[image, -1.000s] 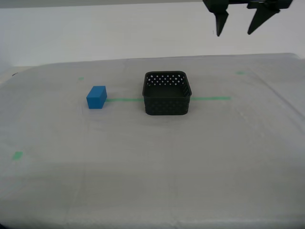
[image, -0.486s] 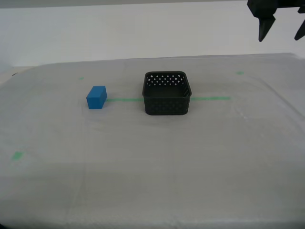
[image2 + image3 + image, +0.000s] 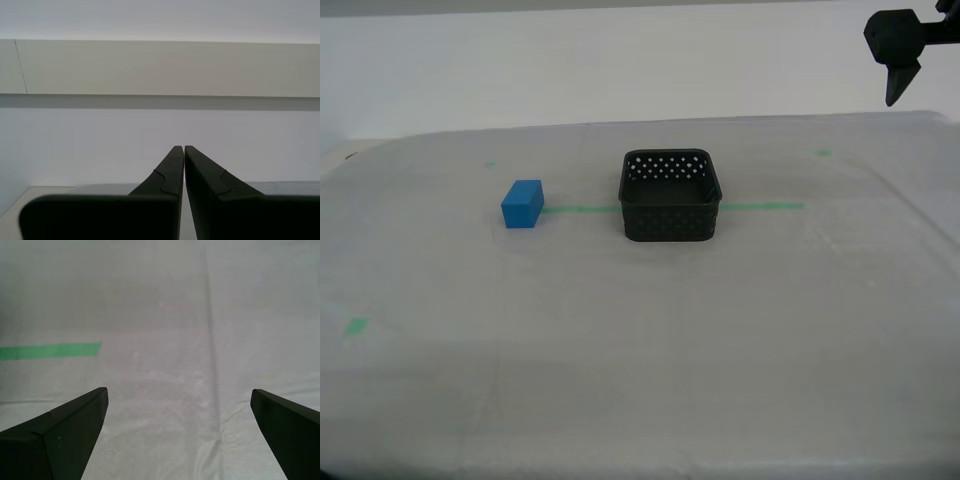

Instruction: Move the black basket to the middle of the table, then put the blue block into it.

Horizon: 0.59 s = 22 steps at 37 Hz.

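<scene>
Item: the table [image 3: 640,350], wide, covered in whitish-grey cloth, marked with a thin green tape line [image 3: 760,207] and small green tape bits [image 3: 356,325].

Item: the black basket [image 3: 670,195], squarish, walls perforated with rows of holes. It stood upright near the table's middle in the exterior view, astride the tape line, which emerged at both of its sides. Nothing showed inside it.

Item: the blue block [image 3: 523,203], small and solid. It lay on the cloth toward the exterior view's left of the basket, clearly apart from it, at the end of the tape line.

Item: the first gripper [image 3: 177,405]. Its fingers were spread wide, with nothing between them. The first wrist view looked down on bare cloth and one end of a green tape strip [image 3: 50,350].

Item: the second gripper [image 3: 184,150]. Its fingers were pressed together, tips meeting, nothing held. It faced a pale wall [image 3: 160,70] above the table's edge.

Item: a dark gripper part [image 3: 903,45], raised well above the table at the exterior view's upper right corner, partly cut off by the frame. Which arm it belonged to could not be told.
</scene>
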Tool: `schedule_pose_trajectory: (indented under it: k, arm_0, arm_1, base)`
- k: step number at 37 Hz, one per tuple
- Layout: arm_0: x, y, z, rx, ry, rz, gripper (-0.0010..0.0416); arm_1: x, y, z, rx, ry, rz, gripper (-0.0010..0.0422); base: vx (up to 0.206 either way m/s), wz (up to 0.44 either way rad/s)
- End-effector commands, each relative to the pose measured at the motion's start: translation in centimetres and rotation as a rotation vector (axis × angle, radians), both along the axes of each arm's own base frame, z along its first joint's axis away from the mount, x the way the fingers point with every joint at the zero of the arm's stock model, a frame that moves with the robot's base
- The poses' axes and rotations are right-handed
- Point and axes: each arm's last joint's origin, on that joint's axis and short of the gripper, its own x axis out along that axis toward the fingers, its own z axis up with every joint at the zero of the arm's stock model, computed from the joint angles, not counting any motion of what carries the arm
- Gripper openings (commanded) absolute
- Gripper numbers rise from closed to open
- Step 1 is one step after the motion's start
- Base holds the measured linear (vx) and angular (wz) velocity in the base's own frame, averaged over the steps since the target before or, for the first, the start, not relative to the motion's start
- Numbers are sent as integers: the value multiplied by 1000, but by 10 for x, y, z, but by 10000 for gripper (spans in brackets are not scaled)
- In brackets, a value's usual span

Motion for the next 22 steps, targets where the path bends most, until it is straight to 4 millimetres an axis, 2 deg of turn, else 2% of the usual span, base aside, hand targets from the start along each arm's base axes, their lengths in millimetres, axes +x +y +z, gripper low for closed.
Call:
schedule_pose_trajectory:
  k: [1, 22]
  arm_0:
    - [0, 0, -4, -1, -17, -1, 400]
    - [0, 0, -6, -2, -13, -4, 399]
  arm_1:
    - [0, 0, 1, 2, -5, 1, 0]
    - [0, 0, 1, 2, -5, 1, 0]
  base:
    - [0, 0]
    - [0, 0]
